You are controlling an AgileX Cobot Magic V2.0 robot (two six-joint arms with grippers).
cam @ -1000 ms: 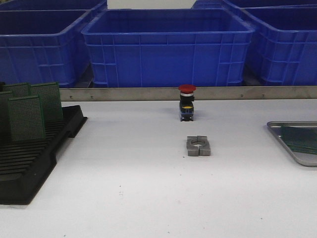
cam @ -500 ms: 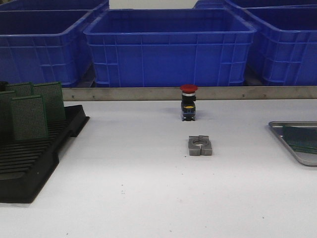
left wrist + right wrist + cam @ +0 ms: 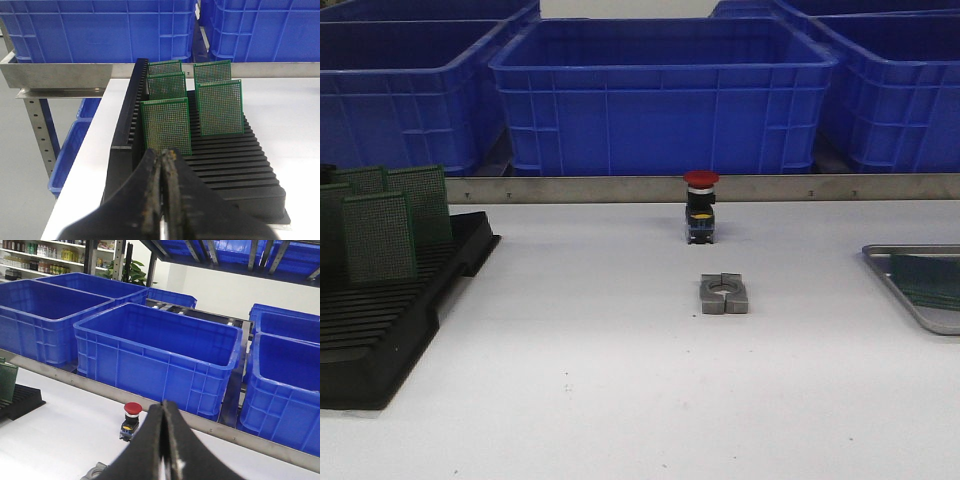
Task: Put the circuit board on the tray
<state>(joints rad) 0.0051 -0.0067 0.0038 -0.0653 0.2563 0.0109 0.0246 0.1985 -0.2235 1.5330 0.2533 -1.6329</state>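
Note:
Several green perforated circuit boards (image 3: 380, 235) stand upright in a black slotted rack (image 3: 380, 330) at the table's left. The grey metal tray (image 3: 910, 248) lies at the right edge, cut off by the frame, with a green board (image 3: 930, 280) lying flat in it. Neither gripper shows in the front view. In the left wrist view my left gripper (image 3: 163, 152) is shut and empty, well short of the nearest board (image 3: 166, 127) in the rack (image 3: 235, 165). In the right wrist view my right gripper (image 3: 163, 402) is shut and empty above the table; the tray is out of that view.
A red-capped push button (image 3: 700, 207) stands mid-table at the back, and a grey split metal clamp block (image 3: 724, 294) lies in front of it. Large blue bins (image 3: 660, 95) stand behind a metal rail along the table's far edge.
The whole front view shifted a few pixels to the right earlier, but has not moved since. Nothing on the table has moved relative to anything else.

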